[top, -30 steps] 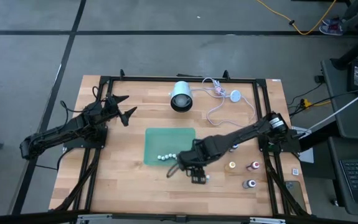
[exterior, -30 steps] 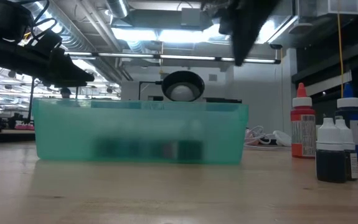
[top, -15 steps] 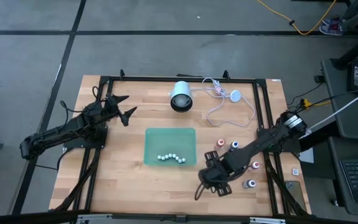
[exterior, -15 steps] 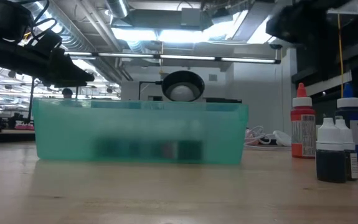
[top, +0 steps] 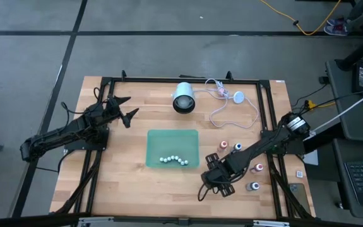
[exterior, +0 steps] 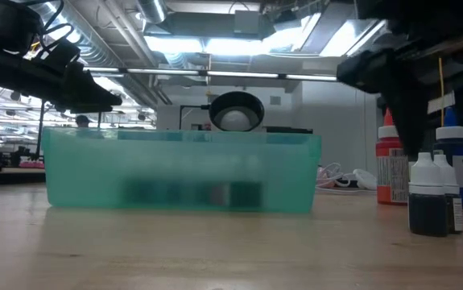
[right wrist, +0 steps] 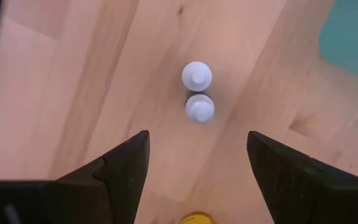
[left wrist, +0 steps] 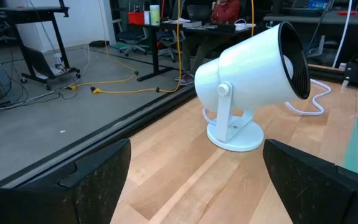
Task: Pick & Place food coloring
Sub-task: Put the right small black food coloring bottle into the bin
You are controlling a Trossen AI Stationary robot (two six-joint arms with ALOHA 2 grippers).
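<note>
The right gripper (top: 210, 188) is hanging over the table at about 5 o'clock from the green tray (top: 154, 140), its fingers (right wrist: 121, 167) spread apart and holding nothing. Seen from its wrist, two white-capped bottles (right wrist: 197, 92) are standing side by side, touching, on the bare wood straight below the gap between the fingers, and a yellow cap (right wrist: 195, 219) is peeking in at the edge of that view.

The rest of the food coloring is standing in a loose group at about 3 o'clock from the gripper: a red bottle (top: 224, 145) and a blue bottle (top: 237, 147) nearest the tray, a dark red one (top: 259, 168) beyond the arm, and a dark grey one (top: 254, 186) toward the table's front edge. The right arm is lying across this group, covering part of it. From table height the red bottle (exterior: 390, 161), the blue bottle (exterior: 452, 153) and a dark pair with white caps (exterior: 432, 196) are standing upright, with the gripper partly in front of them.

The tray is holding a row of small pale beads (top: 173, 160). At 12 o'clock from the tray a white lamp (top: 184, 98) is sitting with its cord (top: 222, 104) looping to the right.

The left gripper (top: 125, 108) is waiting at 10 o'clock from the tray, fingers released and empty, pointing at the lamp (left wrist: 250, 87).
</note>
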